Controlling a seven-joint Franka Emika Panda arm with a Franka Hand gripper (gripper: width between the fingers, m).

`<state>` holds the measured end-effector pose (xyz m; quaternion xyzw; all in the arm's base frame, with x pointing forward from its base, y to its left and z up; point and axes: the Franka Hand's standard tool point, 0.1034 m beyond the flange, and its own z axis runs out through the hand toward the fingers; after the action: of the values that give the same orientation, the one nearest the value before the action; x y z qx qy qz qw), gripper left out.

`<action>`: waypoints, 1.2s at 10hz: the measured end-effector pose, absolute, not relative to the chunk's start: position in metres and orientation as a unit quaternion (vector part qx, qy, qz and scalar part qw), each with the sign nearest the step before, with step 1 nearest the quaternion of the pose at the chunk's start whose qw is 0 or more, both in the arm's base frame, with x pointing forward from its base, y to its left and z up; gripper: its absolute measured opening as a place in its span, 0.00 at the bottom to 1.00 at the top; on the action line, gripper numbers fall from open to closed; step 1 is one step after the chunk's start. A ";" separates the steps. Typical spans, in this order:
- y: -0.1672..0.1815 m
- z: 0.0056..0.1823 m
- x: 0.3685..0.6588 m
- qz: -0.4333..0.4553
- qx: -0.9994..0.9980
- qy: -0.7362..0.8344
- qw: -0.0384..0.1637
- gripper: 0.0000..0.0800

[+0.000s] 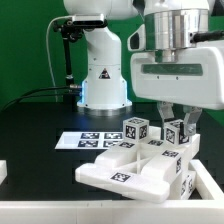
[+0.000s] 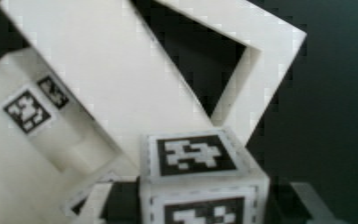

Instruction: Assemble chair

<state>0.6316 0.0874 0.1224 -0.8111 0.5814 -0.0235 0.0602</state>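
Fingers (image 1: 176, 128) of the gripper (image 1: 177, 131) reach down at the exterior view's right and close on a small cube on top of the chair (image 1: 140, 165); the cube's tagged top shows between them. White chair parts sit joined on the black counter (image 1: 40, 170), in front of the marker board (image 1: 92, 139): a slotted flat panel (image 1: 125, 172) lies low and tilted toward the exterior view's left, and a second tagged cube sits just beside the gripped one. From the wrist view, the gripped tagged cube (image 2: 197, 158) fills the foreground, with an open frame-shaped panel (image 2: 220, 45) slanting behind it.
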 end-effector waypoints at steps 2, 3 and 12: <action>0.088 0.122 0.631 -0.023 -0.811 0.582 0.060 0.42; 0.088 0.121 0.631 -0.023 -0.811 0.582 0.060 0.65; 0.092 0.126 0.634 -0.039 -0.960 0.272 0.048 0.81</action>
<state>0.6342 0.0922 0.1264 -0.9603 0.2719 -0.0391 0.0478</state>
